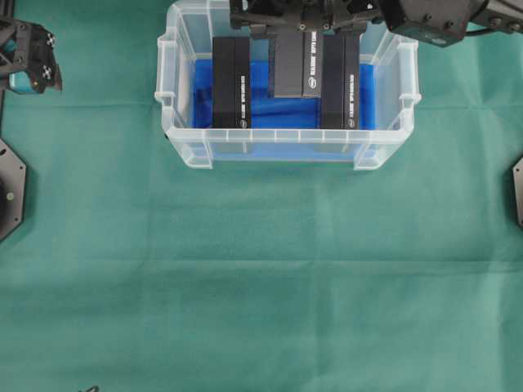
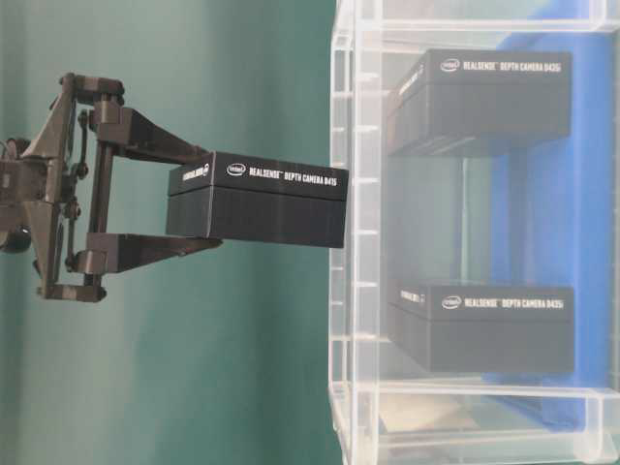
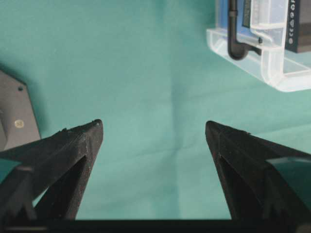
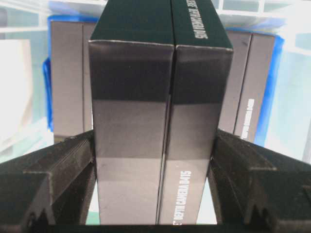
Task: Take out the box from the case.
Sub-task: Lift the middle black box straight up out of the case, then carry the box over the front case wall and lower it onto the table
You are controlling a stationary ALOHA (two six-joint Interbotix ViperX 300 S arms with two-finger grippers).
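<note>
Overhead exterior view: a large rectangular clear plastic case (image 1: 288,147) with a ribbed rim and blue lining on its floor sits at the far edge of a counter (image 1: 261,278) draped in green cloth, a little right of centre. Two black rectangular cardboard boxes stand inside it, one (image 1: 231,82) along the left wall and one (image 1: 340,82) along the right, each printed with white lettering.

Between them, raised above the rim at the far side, a third black box (image 1: 296,65) is clamped in the right gripper (image 1: 298,28), whose arm reaches in from the far right corner. The table-level view shows this box (image 2: 258,199) lifted clear of the case's rim (image 2: 341,242), pinched on its two broad faces by the right gripper (image 2: 194,199), with the two remaining boxes (image 2: 480,102) (image 2: 484,329) seen through the clear wall. From the right wrist camera, the black fingers (image 4: 53,179) press against both sides of the held box (image 4: 155,136).

At the far left edge of the counter, well apart from the case, the left gripper (image 1: 33,61) hangs over bare cloth. Its wrist camera shows the fingers (image 3: 80,145) spread wide with nothing between them, and a corner of the case (image 3: 272,68) beyond.
</note>
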